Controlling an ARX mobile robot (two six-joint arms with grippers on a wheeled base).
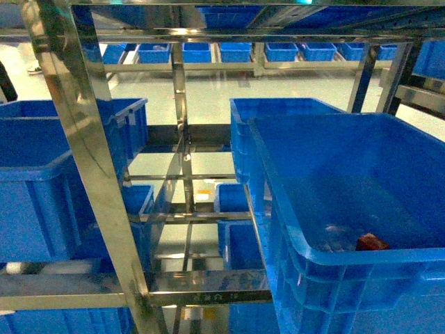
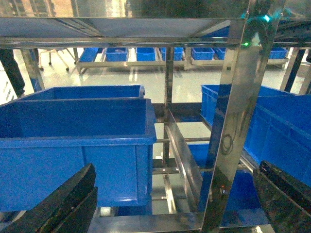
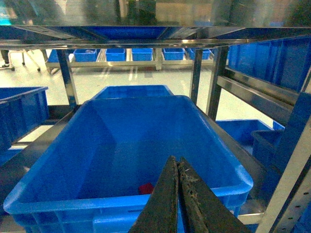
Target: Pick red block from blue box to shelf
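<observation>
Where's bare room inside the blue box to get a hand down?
Most of the blue box floor is bare: the far end and the middle hold nothing. The only item visible is the red block, near the front wall. The right hand, shut, is still outside the box, short of that wall.

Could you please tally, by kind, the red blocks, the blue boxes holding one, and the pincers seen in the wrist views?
Red block: 1
Blue box holding it: 1
Pincers: 2, left pincer open, right pincer shut
Total: 4
</observation>
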